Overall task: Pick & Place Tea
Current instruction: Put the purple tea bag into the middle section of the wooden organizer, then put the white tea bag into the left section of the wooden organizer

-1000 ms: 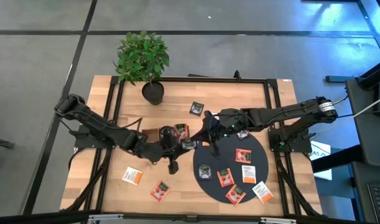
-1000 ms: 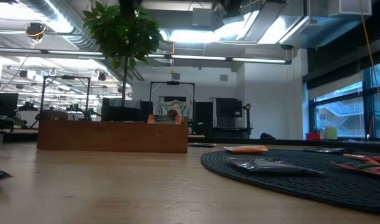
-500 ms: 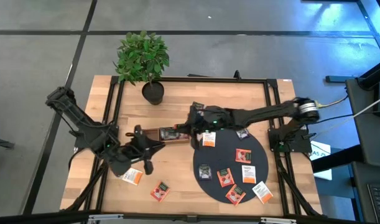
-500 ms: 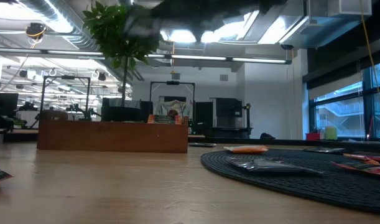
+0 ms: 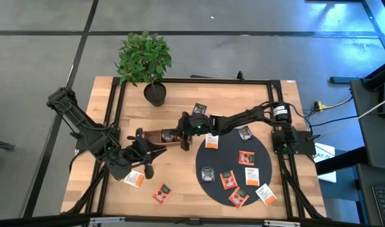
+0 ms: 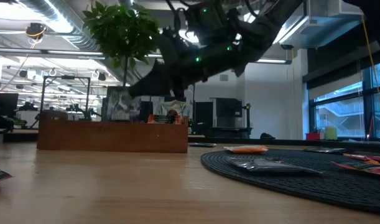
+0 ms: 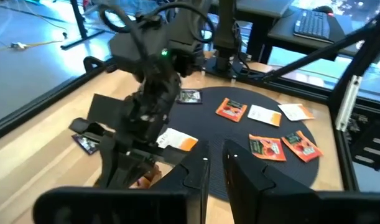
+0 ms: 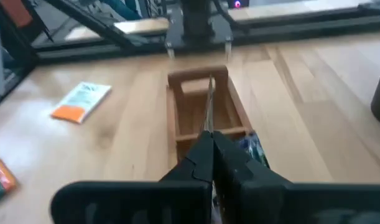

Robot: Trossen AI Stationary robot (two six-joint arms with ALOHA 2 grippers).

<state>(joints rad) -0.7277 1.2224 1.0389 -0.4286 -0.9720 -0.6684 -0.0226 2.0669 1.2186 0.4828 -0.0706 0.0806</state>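
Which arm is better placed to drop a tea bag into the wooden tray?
Right. Its claw hangs over the tray, shut on a tea bag held edge-on. The left claw waits off the tray's end, carrying nothing visible.

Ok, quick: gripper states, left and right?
Left gripper: slightly open, empty, by the tray.
Right gripper: closed on a sachet, over the tray.
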